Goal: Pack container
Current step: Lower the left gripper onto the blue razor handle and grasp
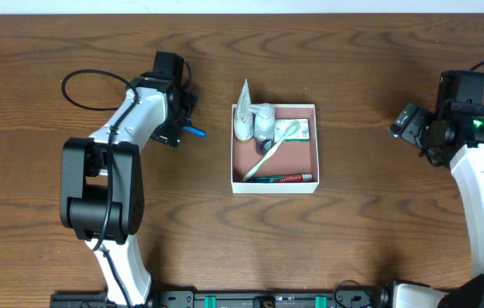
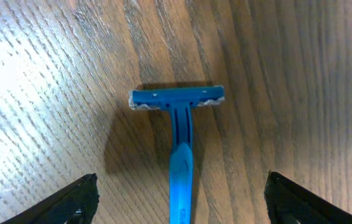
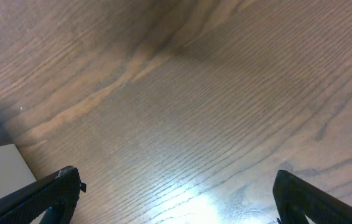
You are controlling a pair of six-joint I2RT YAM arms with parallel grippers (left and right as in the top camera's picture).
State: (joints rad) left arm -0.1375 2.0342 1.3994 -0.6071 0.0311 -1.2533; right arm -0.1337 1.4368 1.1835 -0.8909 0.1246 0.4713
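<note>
The left gripper [image 2: 180,180] hangs released over the surface [image 1: 353,248], its two dark fingers [image 2: 70,199] spread wide. One blue razor [image 2: 181,149] lies flat between them, handle toward the gripper and head away from it, touching neither finger. The right gripper [image 3: 176,174] is released too, with its fingers [image 3: 45,196] wide and only wood grain between them. A pale flat corner that I cannot identify shows beside one of its fingers.

The surface is brown wood with patches of glare. In the overhead view a pale strip runs beyond its far edge.

The one container [image 1: 298,158] sits between the two grippers, near the left and well apart from the right, with bare wood on all four sides. It holds:
- one toothbrush [image 1: 276,142], lying diagonally
- one toothpaste tube [image 1: 283,179], along the wall on the arm-base side
- one green-and-white carton [image 1: 300,128]
- one white pointed sachet [image 1: 244,92], rising above the wall nearest the left gripper
- small white bottles [image 1: 263,118] clustered beside the sachet; I cannot tell how many
</note>
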